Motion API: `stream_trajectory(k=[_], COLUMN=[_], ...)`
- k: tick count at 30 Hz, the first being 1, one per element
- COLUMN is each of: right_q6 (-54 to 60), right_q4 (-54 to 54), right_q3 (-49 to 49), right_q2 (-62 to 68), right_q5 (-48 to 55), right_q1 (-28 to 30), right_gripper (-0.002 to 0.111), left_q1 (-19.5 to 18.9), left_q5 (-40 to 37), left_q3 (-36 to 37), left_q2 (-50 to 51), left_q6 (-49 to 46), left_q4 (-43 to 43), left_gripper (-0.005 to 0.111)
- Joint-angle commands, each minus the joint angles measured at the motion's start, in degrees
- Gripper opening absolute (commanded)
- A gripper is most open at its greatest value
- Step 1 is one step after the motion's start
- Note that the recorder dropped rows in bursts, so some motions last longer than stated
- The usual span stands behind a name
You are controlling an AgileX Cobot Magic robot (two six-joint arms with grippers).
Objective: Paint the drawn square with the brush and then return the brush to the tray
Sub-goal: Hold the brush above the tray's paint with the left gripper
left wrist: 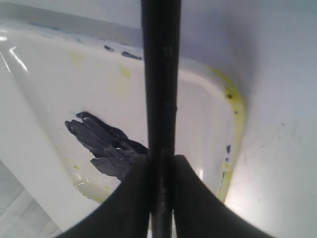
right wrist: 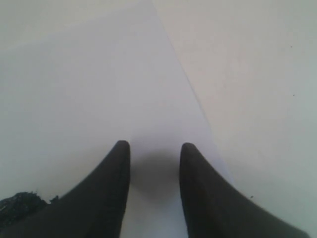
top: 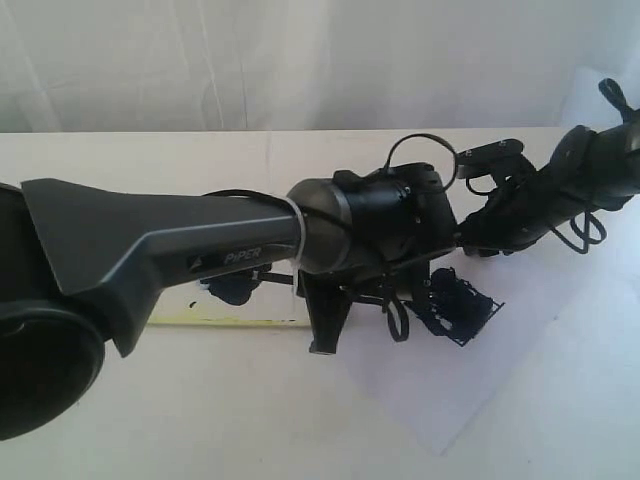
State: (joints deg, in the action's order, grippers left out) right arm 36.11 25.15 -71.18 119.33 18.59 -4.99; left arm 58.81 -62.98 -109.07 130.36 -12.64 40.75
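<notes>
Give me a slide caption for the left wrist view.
Left gripper clamped on the brush, held over the tray beside its dark paint blotch.

- Left arm (top: 150, 250) lies right across the tray (top: 230, 322); from above only one yellowish rim strip shows clear.
- Left gripper (left wrist: 161, 161) jaws are clamped on the brush (left wrist: 161, 74), which keeps them a little apart; the handle runs over the tray corner.
- Right arm (top: 570, 180) and its cables crowd the right side, just beside the drawn square (top: 462, 303).
- Right gripper (right wrist: 154, 145) jaws stand apart, nothing between them, bare paper (right wrist: 89, 89) underneath.
- Table (top: 300, 420) in the foreground is open; so is the strip behind both arms.
</notes>
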Motion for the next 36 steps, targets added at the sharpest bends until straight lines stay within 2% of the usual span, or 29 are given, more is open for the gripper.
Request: stream_trajectory(k=[1, 19, 22, 25, 30, 36], right_q6=[0.2, 0.2, 0.2, 0.2, 0.2, 0.2], right_q4=[-0.8, -0.8, -0.8, -0.8, -0.8, -0.8], right_q3=[0.4, 0.4, 0.4, 0.4, 0.4, 0.4], right_q2=[0.5, 0.5, 0.5, 0.5, 0.5, 0.5], right_q5=[1.9, 1.6, 1.7, 1.7, 1.7, 1.6], right_q1=[0.3, 0.3, 0.3, 0.3, 0.3, 0.3], right_gripper=[0.033, 0.033, 0.033, 0.033, 0.033, 0.033], left_q1=[-1.5, 0.7, 0.5, -0.2, -0.9, 0.9], left_q5=[-1.2, 1.9, -1.5, -1.8, -2.7, -6.3], left_q3=[-0.3, -0.3, -0.3, -0.3, -0.3, -0.3], left_q2=[0.1, 0.4, 1.4, 1.5, 1.5, 0.5], left_q6=[2.0, 0.2, -1.0, 3.9, 5.2, 3.3], left_q4=[0.7, -0.7, 1.6, 5.4, 5.5, 2.6], left_gripper=[0.0, 0.0, 0.0, 0.0, 0.0, 0.0])
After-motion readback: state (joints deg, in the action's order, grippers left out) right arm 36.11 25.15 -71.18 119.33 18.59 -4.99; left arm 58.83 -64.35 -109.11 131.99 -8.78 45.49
